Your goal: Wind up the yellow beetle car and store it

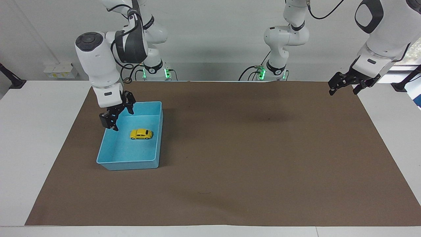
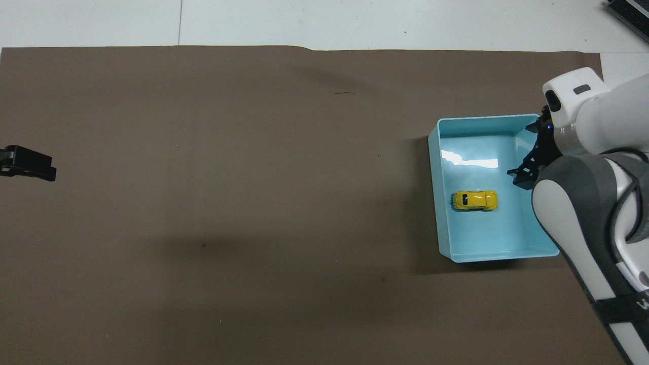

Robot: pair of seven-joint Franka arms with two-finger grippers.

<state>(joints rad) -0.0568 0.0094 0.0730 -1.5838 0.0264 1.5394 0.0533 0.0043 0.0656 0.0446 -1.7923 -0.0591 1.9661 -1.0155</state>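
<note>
Nearest the robots, the right hand hangs raised over the edge of the light-blue tray that lies toward the right arm's end of the surface, its two black fingers spread apart and holding nothing; in the overhead view the same hand appears over the tray's wall, partly covered by its own white-and-grey arm. The left hand waits in the air above the corner of the brown mat at the left arm's end of the surface, fingers likewise spread and empty; in the overhead view only its dark tip shows at the picture's edge. Within the tray, the yellow beetle car rests on its wheels on the tray floor, about midway along the tray's length, apart from both hands and touching none of the walls; seen from above, the car lies crosswise to the tray's long sides. The tray sits on the brown mat, which covers most of the white surface. Farther from the robots than the tray there is only bare mat, then a strip of white surface.
</note>
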